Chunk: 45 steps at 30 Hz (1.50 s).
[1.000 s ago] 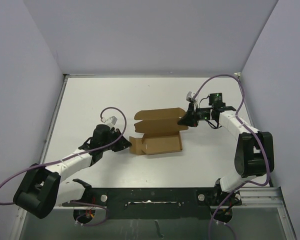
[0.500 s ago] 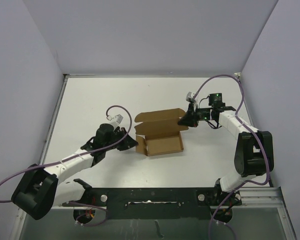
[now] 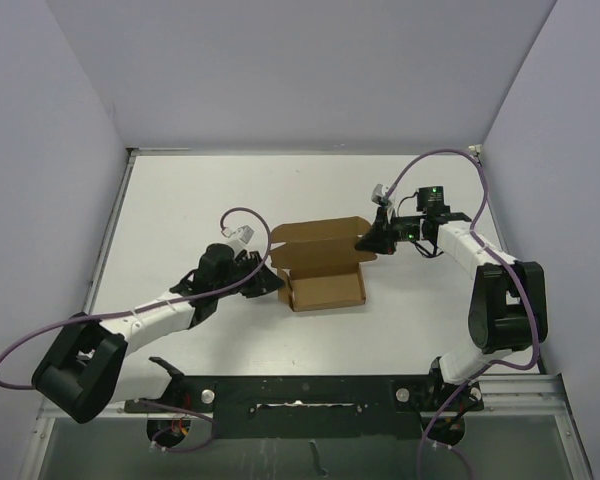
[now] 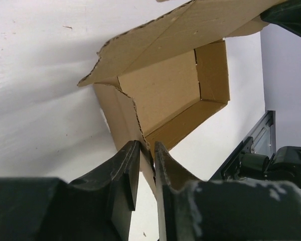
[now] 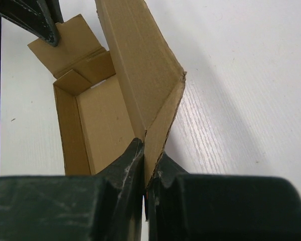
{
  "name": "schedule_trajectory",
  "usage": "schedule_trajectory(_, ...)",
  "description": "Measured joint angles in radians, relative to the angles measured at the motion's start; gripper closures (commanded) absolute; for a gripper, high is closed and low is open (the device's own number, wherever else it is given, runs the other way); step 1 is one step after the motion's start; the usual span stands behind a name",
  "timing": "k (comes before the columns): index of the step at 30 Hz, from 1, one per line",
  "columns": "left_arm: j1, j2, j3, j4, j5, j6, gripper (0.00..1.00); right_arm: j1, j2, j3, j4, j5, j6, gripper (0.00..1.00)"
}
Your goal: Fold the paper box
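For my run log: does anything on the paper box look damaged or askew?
The paper box has a jagged flap edge at the left tool, perhaps roughly torn. Nothing else stands out.

Box (image 3: 325, 290) sits mid-table (image 3: 180, 200). Its 9 o'clock side is blocked: left gripper (image 3: 276, 283) straddles the side flap there. 2 o'clock corner is blocked: right gripper (image 3: 364, 242) clamps the raised lid. Passing room over bare tabletop at 12 and 6 o'clock. Tray interior is reachable from above.

Left pincer (image 3: 276, 283): slightly open, right pincer (image 3: 361, 243): clamped.
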Motion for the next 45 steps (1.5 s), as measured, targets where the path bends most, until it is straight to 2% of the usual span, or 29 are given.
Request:
schedule_trajectory(5, 0.004, 0.017, -0.001, 0.034, 0.018, -0.005, 0.69, 0.000, 0.000, 0.000, 0.000, -0.001, 0.000, 1.00)
schedule_trajectory(9, 0.017, 0.018, -0.014, 0.063, 0.042, -0.008, 0.55, 0.002, 0.000, 0.000, 0.000, -0.001, 0.000, 1.00)
schedule_trajectory(13, 0.043, 0.018, -0.053, 0.120, 0.082, -0.025, 0.45, 0.005, 0.000, 0.000, 0.000, -0.001, 0.000, 1.00)
schedule_trajectory(21, 0.114, 0.006, -0.108, 0.186, 0.141, -0.050, 0.43, 0.006, 0.000, 0.000, -0.002, -0.001, 0.000, 1.00)
schedule_trajectory(31, 0.197, -0.135, -0.178, 0.205, 0.157, -0.096, 0.41, 0.006, 0.000, 0.000, -0.010, -0.001, -0.001, 1.00)
schedule_trajectory(33, 0.220, -0.159, -0.179, 0.179, 0.153, -0.098, 0.47, 0.006, 0.000, 0.000, -0.013, -0.001, -0.001, 1.00)
schedule_trajectory(38, 0.267, -0.266, -0.178, 0.001, 0.066, -0.062, 0.83, 0.006, 0.000, 0.000, -0.016, -0.002, -0.002, 1.00)
schedule_trajectory(40, 0.274, -0.312, -0.176, -0.084, 0.018, -0.037, 0.93, 0.006, 0.000, 0.000, -0.018, -0.002, -0.002, 1.00)
schedule_trajectory(42, 0.275, -0.334, -0.174, -0.146, -0.023, -0.017, 0.98, 0.006, 0.000, 0.000, -0.019, -0.002, -0.002, 1.00)
schedule_trajectory(45, 0.275, -0.318, -0.174, -0.218, -0.069, 0.005, 1.00, 0.006, 0.000, 0.000, -0.021, -0.002, -0.002, 1.00)
